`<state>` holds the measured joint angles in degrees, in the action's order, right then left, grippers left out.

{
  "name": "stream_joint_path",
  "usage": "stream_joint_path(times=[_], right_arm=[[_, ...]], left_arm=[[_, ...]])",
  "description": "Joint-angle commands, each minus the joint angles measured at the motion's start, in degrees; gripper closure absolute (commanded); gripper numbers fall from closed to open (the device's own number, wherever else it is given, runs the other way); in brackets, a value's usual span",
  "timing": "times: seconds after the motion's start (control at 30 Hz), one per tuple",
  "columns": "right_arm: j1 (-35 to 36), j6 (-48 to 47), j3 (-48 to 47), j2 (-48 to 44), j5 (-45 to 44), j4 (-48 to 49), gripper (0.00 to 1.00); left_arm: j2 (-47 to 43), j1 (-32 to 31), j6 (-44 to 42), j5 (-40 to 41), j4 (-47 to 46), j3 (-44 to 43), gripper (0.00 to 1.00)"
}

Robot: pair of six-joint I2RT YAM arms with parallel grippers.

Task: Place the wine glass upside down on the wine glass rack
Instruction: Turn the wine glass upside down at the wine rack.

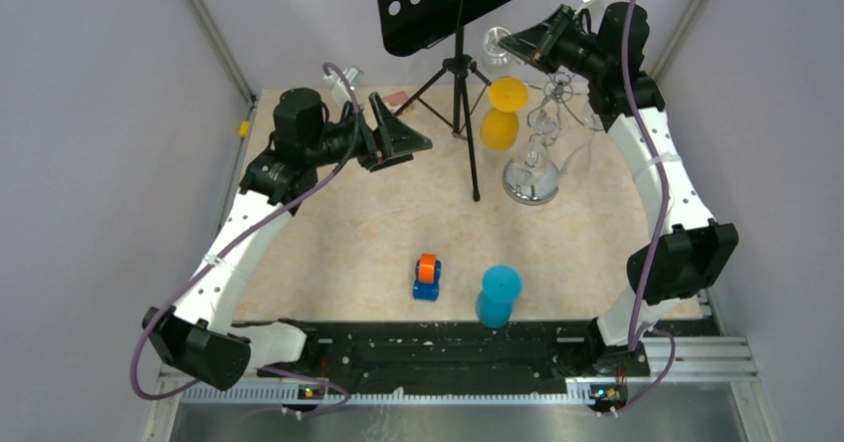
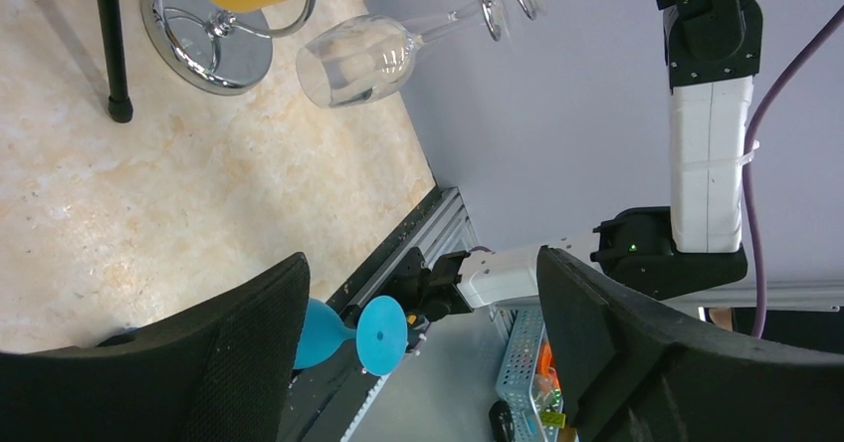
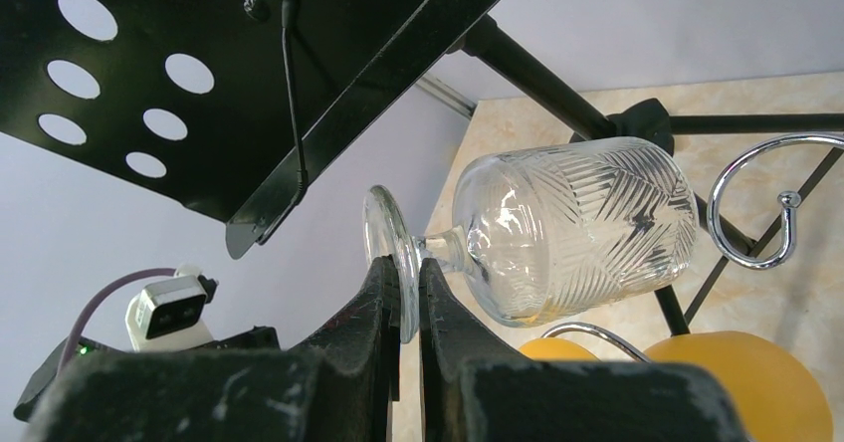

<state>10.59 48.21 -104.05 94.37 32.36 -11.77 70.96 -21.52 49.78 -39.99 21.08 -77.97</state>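
Top external shows us one clear wine glass [image 1: 494, 49] aloft in the right gripper [image 1: 513, 42], above and just beyond the one wine glass rack [image 1: 530, 175], where one yellow goblet [image 1: 506, 113] already hangs; the right arm is much nearer. Left wrist shows the left gripper [image 2: 420, 273] spread wide, empty, well apart from the glass. Right wrist shows the right gripper pinching the glass's foot, long axis vertical, bowl pointing toward a curled hook [image 3: 756, 203].
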Motion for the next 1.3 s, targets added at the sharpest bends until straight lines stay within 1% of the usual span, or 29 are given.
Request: stream_joint_path(times=[0.0, 0.47, 0.83, 1.27], right_arm=[[-0.4, 0.5, -3.1, -0.6, 1.4, 7.2, 1.0], [-0.4, -1.2, -2.4, 1.6, 3.5, 5.0, 1.0], [-0.7, -3.9, -1.4, 1.3, 1.8, 2.5, 1.0], [-2.4, -5.9, 1.9, -0.8, -0.1, 0.1, 1.0]], left_arm=[[-1.7, 0.2, 0.4, 0.3, -2.9, 0.7, 0.13], [-1.4, 0.2, 0.5, 0.1, -2.6, 0.5, 0.13], [-1.0, 0.3, 0.7, -0.3, -2.8, 0.2, 0.13], [-0.8, 0.2, 0.8, -0.4, -2.8, -0.2, 0.13]])
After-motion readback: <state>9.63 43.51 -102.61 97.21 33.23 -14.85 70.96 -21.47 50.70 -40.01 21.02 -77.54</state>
